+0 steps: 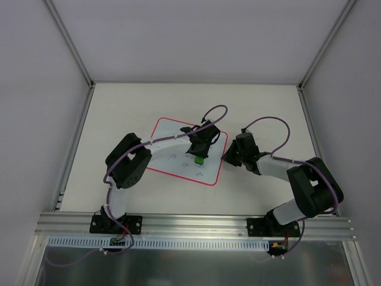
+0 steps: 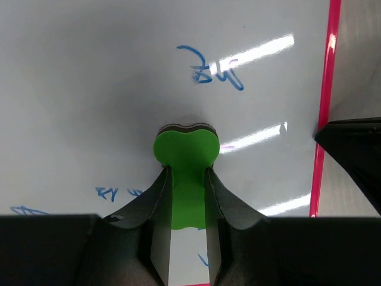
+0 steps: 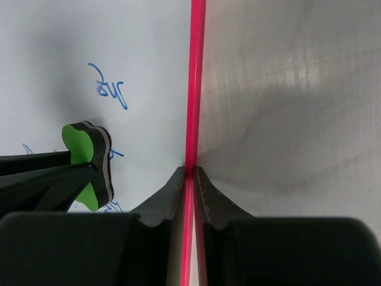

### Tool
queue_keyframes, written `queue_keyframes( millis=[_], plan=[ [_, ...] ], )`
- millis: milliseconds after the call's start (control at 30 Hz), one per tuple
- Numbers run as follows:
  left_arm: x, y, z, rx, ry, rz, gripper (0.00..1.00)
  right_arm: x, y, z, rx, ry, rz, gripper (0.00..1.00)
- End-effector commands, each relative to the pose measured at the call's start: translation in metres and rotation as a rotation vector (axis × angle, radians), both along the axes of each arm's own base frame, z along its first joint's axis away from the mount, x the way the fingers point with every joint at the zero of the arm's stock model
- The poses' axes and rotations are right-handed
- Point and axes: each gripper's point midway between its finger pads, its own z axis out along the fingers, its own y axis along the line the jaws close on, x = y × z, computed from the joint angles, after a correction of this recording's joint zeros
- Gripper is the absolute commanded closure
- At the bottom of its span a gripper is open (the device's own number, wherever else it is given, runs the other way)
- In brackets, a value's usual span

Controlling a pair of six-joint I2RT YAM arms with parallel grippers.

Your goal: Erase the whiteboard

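Note:
The whiteboard (image 1: 172, 156) lies flat on the table, white with a red-pink border, with small blue scribbles (image 2: 211, 70) on it. My left gripper (image 1: 199, 156) is shut on a green eraser (image 2: 186, 152) whose dark felt face rests on the board's right half. Blue marks (image 2: 107, 193) show to the eraser's left and beyond it. My right gripper (image 3: 191, 171) is shut on the whiteboard's right edge (image 3: 195, 83), its jaws pinching the red border. The eraser (image 3: 89, 158) appears at the left of the right wrist view.
The light table (image 1: 268, 113) surrounds the board, bounded by white walls and metal rails (image 1: 178, 223) at the near edge. My right gripper's black finger (image 2: 354, 152) shows at the board's border in the left wrist view.

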Motion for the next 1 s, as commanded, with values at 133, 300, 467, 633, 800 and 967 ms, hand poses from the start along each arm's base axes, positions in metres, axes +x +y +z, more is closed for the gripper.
queue_keyframes(
  millis=[133, 300, 467, 633, 800, 967],
  plan=[
    [-0.022, 0.086, 0.011, 0.111, 0.104, 0.13, 1.0, -0.042, -0.023, -0.036, -0.111, 0.152, 0.005, 0.87],
    [-0.003, 0.131, 0.034, 0.121, 0.041, 0.209, 1.0, -0.042, -0.023, -0.036, -0.113, 0.153, 0.007, 0.87],
    [0.006, 0.182, 0.021, 0.143, 0.09, 0.342, 1.0, -0.041, -0.022, -0.036, -0.113, 0.153, 0.009, 0.87],
    [0.009, 0.193, -0.001, 0.159, 0.145, 0.388, 1.0, -0.04, -0.022, -0.034, -0.11, 0.145, 0.008, 0.87],
    [0.008, 0.179, -0.02, 0.116, 0.189, 0.395, 1.0, -0.039, -0.021, -0.034, -0.109, 0.146, 0.007, 0.87],
    [-0.009, 0.151, -0.039, 0.104, 0.229, 0.363, 1.0, -0.041, -0.022, -0.035, -0.111, 0.148, 0.007, 0.87]
  ],
)
